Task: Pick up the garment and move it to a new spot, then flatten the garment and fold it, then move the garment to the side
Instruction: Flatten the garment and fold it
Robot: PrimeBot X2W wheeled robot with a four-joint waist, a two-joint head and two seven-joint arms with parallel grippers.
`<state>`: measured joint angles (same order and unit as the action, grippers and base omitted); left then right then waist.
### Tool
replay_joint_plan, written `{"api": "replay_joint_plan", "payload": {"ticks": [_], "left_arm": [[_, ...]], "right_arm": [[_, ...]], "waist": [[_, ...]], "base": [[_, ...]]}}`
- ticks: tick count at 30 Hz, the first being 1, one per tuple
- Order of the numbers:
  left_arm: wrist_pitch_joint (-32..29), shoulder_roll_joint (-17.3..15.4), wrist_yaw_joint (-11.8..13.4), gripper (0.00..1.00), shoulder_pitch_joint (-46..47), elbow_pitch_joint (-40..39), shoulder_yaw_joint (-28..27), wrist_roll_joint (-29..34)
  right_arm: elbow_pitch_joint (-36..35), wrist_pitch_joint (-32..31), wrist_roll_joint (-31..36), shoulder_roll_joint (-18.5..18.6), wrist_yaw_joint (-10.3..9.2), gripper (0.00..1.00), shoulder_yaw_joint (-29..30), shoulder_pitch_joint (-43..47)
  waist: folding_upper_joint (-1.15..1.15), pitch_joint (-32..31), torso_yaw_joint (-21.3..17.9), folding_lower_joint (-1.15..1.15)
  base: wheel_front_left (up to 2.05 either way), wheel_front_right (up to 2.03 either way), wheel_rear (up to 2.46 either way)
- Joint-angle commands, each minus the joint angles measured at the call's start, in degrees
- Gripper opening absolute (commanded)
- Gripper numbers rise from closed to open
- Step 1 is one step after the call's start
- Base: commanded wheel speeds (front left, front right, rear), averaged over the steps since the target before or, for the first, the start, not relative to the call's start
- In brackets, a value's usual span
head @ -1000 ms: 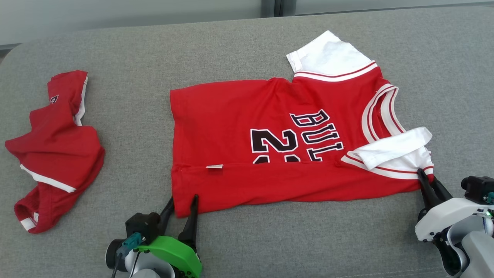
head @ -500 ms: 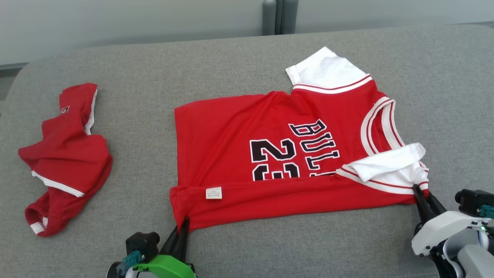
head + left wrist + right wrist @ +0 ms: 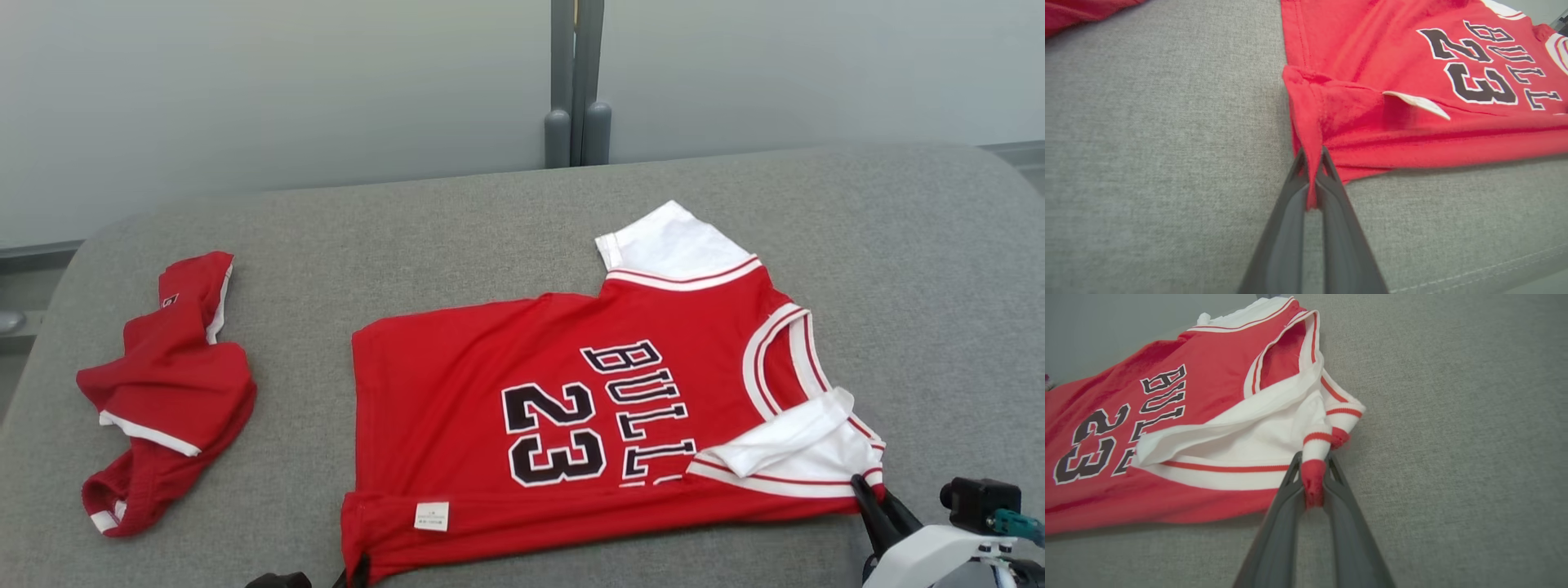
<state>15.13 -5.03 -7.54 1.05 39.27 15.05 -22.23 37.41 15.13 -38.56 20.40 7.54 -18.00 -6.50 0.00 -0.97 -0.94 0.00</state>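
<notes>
1. Red jersey (image 3: 571, 408) lies spread across the grey cushion (image 3: 408, 229), number 23 facing up, near edge folded over;
2. left gripper (image 3: 1312, 157) is clamped tight on the hem corner;
3. right gripper (image 3: 1313, 457) is pinched onto the striped sleeve corner;
4. second red garment (image 3: 163, 392) sits crumpled, well apart to the left.

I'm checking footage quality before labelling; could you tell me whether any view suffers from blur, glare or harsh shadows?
Head view: soft, even light, no glare, jersey lettering crisp. Left wrist view: left gripper blurs near the lens; soft shadow under the jersey's edge. Right wrist view: right gripper likewise soft close up, grey surface sharp.
</notes>
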Motion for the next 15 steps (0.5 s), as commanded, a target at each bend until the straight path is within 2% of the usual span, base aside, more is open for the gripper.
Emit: {"api": "replay_joint_plan", "payload": {"ticks": [1,5,6,7,12,15], "left_arm": [[0.00,-0.90,0.13,0.00,-0.79,0.53,-0.23,-0.59],[-0.01,-1.00,0.13,0.00,-0.32,1.03,-0.05,-0.49],[0.00,-1.00,0.13,0.36,0.02,0.97,-0.28,-0.20],[-0.01,-0.91,0.13,1.00,0.31,0.82,-0.56,0.21],[0.00,0.07,0.26,1.00,0.95,-0.75,-2.41,3.40],[0.00,0.45,0.67,1.00,0.40,-2.52,-3.80,5.63]], "right_arm": [[-0.13,0.03,-0.71,0.61,-0.10,0.00,0.00,1.58],[0.12,0.03,-1.21,0.82,-0.11,0.00,0.38,2.18],[0.50,0.03,-1.07,0.80,-0.11,1.00,0.78,2.25],[0.59,0.03,-0.28,0.81,-0.11,1.00,0.83,2.09],[-1.78,0.03,3.87,0.46,-0.09,1.00,4.65,1.33],[-5.66,0.03,6.95,-0.39,-0.09,1.00,6.46,2.28]], "waist": [[0.00,-0.98,-0.56,0.00],[0.00,-0.61,-0.62,0.00],[0.00,-0.38,-0.64,0.00],[0.00,-0.13,-0.63,0.00],[0.00,0.98,-0.42,0.00],[0.00,1.33,-0.07,0.00]], "base": [[0.00,0.00,0.00],[0.00,0.00,0.00],[0.00,0.00,0.00],[0.00,0.00,0.00],[0.00,0.00,0.00],[0.00,0.00,0.00]]}}
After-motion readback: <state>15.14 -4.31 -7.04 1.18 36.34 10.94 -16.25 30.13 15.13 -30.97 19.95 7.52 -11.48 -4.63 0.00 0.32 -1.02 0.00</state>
